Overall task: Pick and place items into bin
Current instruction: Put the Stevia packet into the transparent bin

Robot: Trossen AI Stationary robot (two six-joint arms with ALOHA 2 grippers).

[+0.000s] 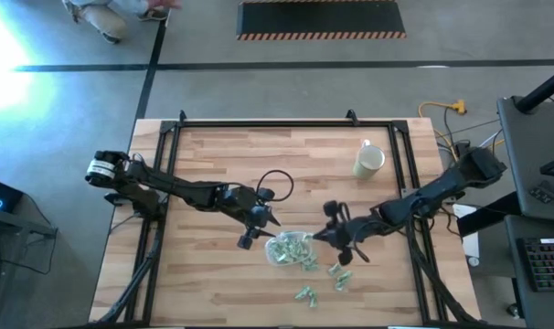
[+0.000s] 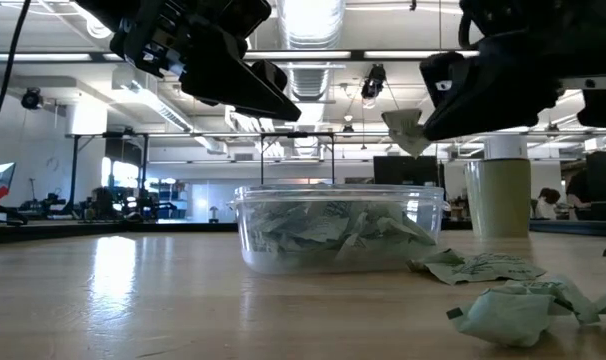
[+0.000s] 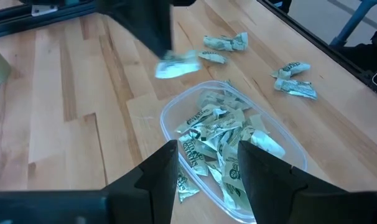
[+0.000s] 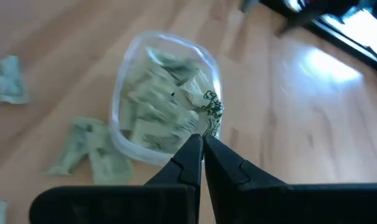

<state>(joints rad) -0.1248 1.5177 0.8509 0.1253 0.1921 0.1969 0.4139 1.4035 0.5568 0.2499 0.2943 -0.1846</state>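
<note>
A: Right gripper (image 4: 202, 144) is pinching one wrapped item (image 4: 211, 115) by its crinkled edge, fingers closed tight, hovering just above the bin's (image 1: 275, 258) rim.

B: And the left gripper (image 3: 207, 163) is hanging open and empty over the bin's other side. The bin is sitting mid-tabletop (image 1: 213, 164), nearly full.

A: Loose items (image 1: 338, 272) are lying just beside it. They're looking light, soft and crushable; a twisted wrapper end is probably the best hold.

Wooden table (image 1: 213, 164) — bin (image 1: 287, 248), loose items (image 1: 321, 279), cream mug (image 1: 368, 161).
</note>
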